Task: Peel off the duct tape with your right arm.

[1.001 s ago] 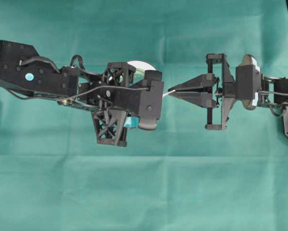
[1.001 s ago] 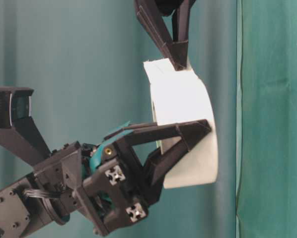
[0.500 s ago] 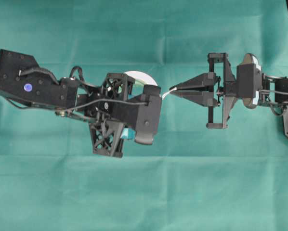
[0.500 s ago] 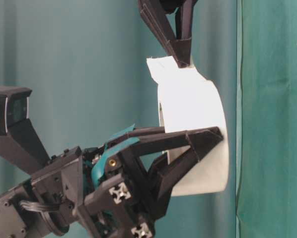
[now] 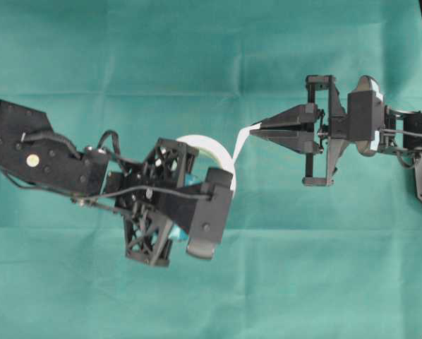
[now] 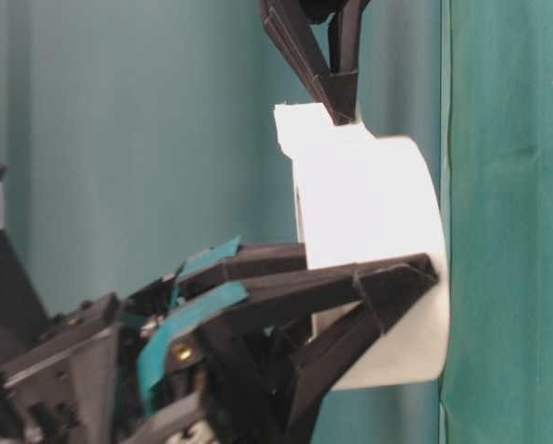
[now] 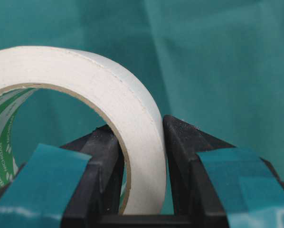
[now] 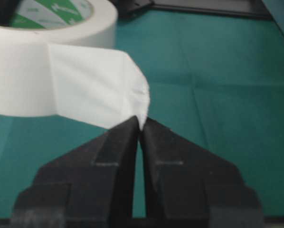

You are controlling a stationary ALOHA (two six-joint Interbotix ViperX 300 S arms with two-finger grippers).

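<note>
Overhead, the duct tape (image 5: 212, 150) hung above the green-covered bench (image 5: 324, 275), roughly mid-scene and a little left of centre, with a short strip of it already lifted off the roll and running up and to the right. The left wrist view showed the roll's wall (image 7: 132, 123) pinched between the two teal-patched fingers (image 7: 227, 166) of the left claw (image 5: 209, 185), one finger inside the printed core and one outside, so that claw was clamped on the roll. In the right wrist view the loose tab (image 8: 97, 85) ended in a crumpled corner caught between the plain black fingertips (image 8: 123, 137) of the right claw (image 5: 257, 128), which were pressed together on it with almost no gap. From the table-level view the tab (image 6: 304, 129) stood up off the roll's top edge with the right claw's tips (image 6: 339, 97) on it, while the left claw's fingers (image 6: 387, 277) crossed the roll lower down. The step in hand looked like the peel itself, begun but short: only a small length was free. The next move probably called for the two claws to draw farther apart, the pull kept steady and in line with the strip, since the right claw's hold on just the corner might slip or tear.
</note>
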